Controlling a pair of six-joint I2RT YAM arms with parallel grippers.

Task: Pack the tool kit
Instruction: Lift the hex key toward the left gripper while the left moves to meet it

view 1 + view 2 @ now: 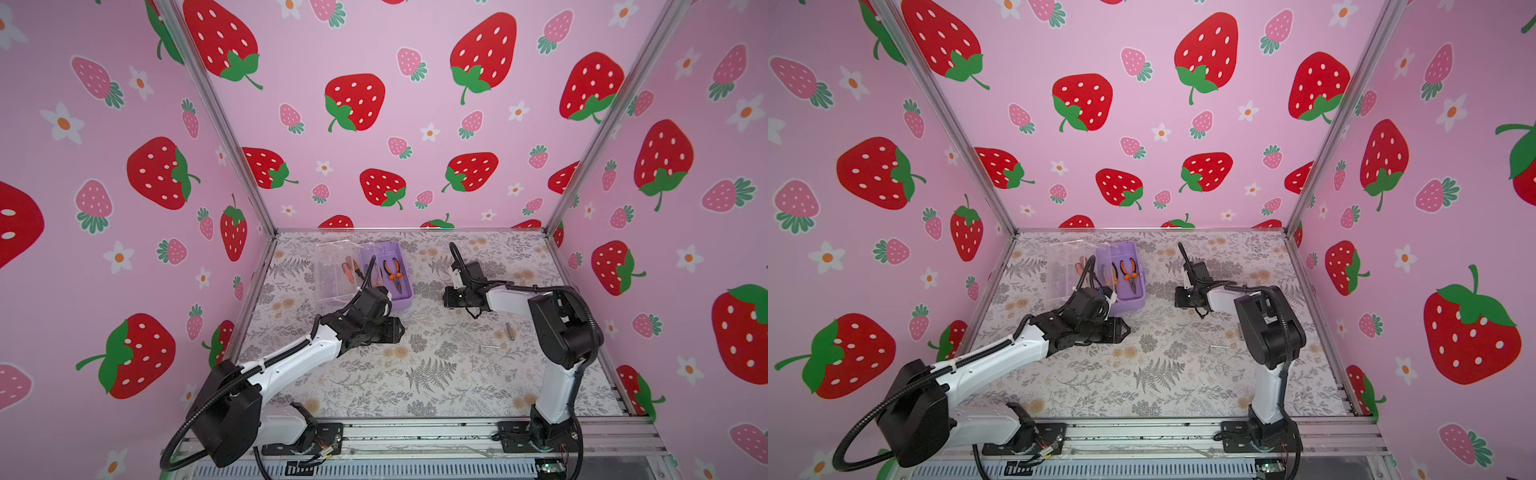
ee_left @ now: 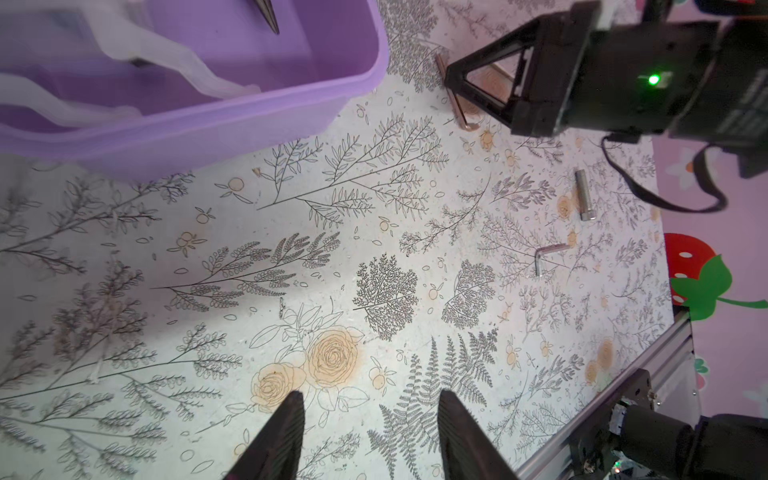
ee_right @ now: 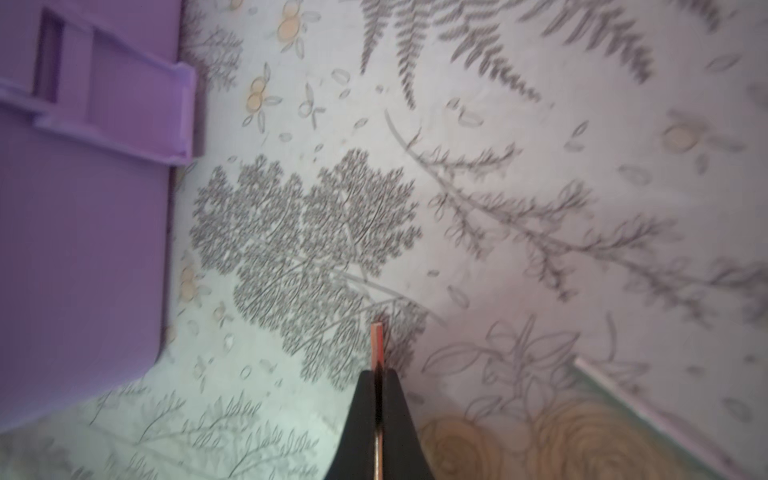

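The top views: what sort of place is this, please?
Probably a robot test cell: strawberry-print walls on an aluminium frame enclose a floral tabletop, with a left arm and right arm at its front.

Both top views look from high above the front edge, tilted down toward the back strawberry-papered wall (image 1: 415,124). They sit far enough back to hold the whole floral-patterned desk (image 1: 415,374) and both arms, and they share nearly everything. The left wrist camera sits low, looking past the left end effector (image 2: 370,399) across the desk to the right end effector (image 2: 451,79). The right wrist camera, nearer and blurred, faces down at the desk. Both wrist views catch the lilac plastic case (image 2: 249,124), as the top views do.
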